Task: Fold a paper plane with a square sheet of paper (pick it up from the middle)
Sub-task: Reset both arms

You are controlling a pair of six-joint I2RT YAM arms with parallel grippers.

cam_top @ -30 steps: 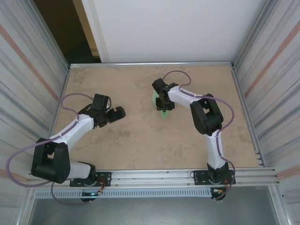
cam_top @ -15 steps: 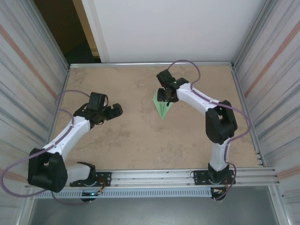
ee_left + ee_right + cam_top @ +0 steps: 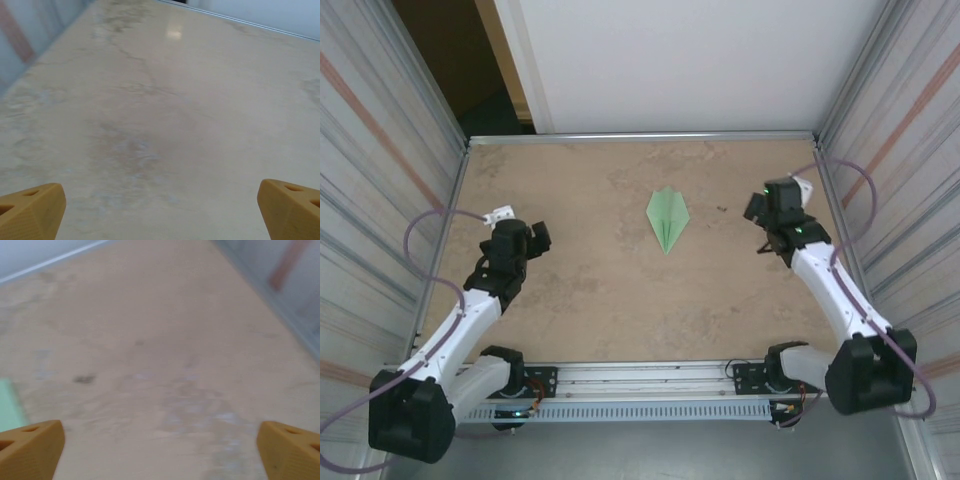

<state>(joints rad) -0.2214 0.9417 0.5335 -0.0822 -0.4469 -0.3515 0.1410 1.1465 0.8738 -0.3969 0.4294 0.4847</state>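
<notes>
Ribbed metal side walls (image 3: 390, 150) and a plain white back panel (image 3: 670, 60) close in the desk (image 3: 610, 310), whose top is a matte beige with cloudy, stone-like mottling and a thin aluminium rim.

We see the paper plane (image 3: 667, 217) lying flat on the desk, a little past its middle and well apart from both arms. It is thin pale green paper folded into a narrow dart, with a centre crease, the sharp tip pointing toward the arm bases and the wider tail toward the back panel. A sliver of the same green meets the left edge of the right wrist view (image 3: 7, 402).

We find the left arm (image 3: 460, 320), white-shelled with black joints and a looping purple cable (image 3: 425, 225), stretched along the left side. The left end effector (image 3: 535, 240) stands wide open over bare desk, its blunt, wedge-shaped orange fingertips (image 3: 30, 210) far apart and holding nothing.

The right arm (image 3: 830, 290) mirrors it along the right side. The right end effector (image 3: 758, 225) is also spread wide and empty, its fingertips (image 3: 287, 450) at opposite corners of its wrist view.
</notes>
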